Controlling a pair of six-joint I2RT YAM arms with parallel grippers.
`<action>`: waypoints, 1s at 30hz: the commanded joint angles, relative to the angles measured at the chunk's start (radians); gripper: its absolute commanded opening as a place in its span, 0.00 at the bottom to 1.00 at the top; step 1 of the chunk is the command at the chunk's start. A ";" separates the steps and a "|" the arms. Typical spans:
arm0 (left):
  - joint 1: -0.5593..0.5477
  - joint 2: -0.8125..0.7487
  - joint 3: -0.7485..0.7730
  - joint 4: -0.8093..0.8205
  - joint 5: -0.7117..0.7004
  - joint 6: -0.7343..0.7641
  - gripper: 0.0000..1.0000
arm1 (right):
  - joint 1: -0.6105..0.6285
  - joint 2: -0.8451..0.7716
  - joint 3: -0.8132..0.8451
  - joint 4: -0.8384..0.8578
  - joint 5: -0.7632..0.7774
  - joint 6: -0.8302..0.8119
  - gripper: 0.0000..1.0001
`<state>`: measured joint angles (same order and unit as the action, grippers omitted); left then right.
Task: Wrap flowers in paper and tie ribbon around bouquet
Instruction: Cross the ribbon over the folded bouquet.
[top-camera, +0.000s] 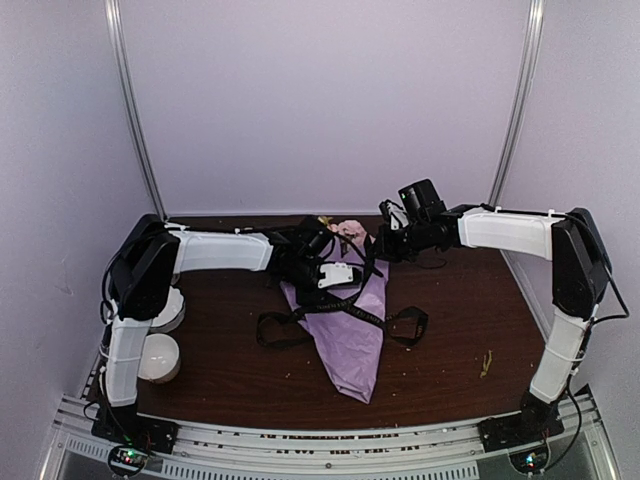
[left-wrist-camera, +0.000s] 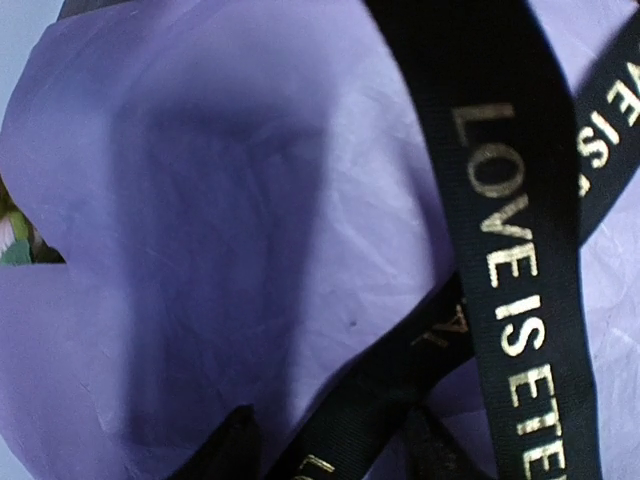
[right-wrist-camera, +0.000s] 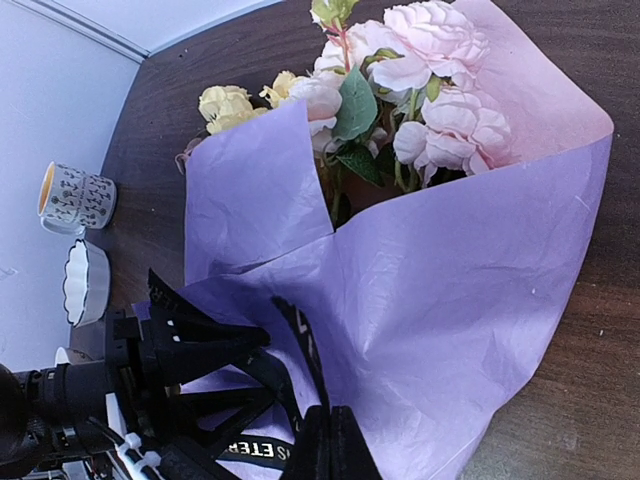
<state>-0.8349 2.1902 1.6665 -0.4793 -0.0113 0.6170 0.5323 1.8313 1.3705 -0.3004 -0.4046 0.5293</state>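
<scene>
The bouquet lies on the table as a cone of lilac paper (top-camera: 350, 340), its tip toward the near edge. Pink and cream flowers (right-wrist-camera: 420, 90) stick out of the far end. The black lettered ribbon (top-camera: 345, 310) crosses the paper and loops onto the table on both sides. My left gripper (left-wrist-camera: 330, 450) hovers close over the paper, open, with a ribbon (left-wrist-camera: 510, 250) strand running between its spread fingers. My right gripper (right-wrist-camera: 333, 425) is shut on a ribbon (right-wrist-camera: 300, 340) strand that rises to its tips, beside the left gripper (right-wrist-camera: 190, 340).
A white cup (top-camera: 158, 358) and a white bowl (top-camera: 168, 308) stand by the left arm's base. From the right wrist I see a patterned cup (right-wrist-camera: 75, 197) and a scalloped bowl (right-wrist-camera: 85, 282). A small scrap (top-camera: 486, 362) lies at right.
</scene>
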 joint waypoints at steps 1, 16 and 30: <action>0.000 -0.002 0.000 0.008 -0.007 0.008 0.40 | 0.000 0.016 0.017 -0.008 0.029 -0.003 0.00; 0.000 -0.147 -0.077 0.061 0.037 -0.063 0.00 | 0.000 0.068 0.088 -0.007 0.012 0.003 0.00; 0.000 -0.458 -0.304 0.270 0.127 -0.233 0.00 | 0.057 0.204 0.196 -0.038 -0.004 -0.057 0.00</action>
<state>-0.8375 1.8027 1.3949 -0.3317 0.0650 0.4526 0.5510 2.0235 1.5902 -0.3271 -0.4023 0.5247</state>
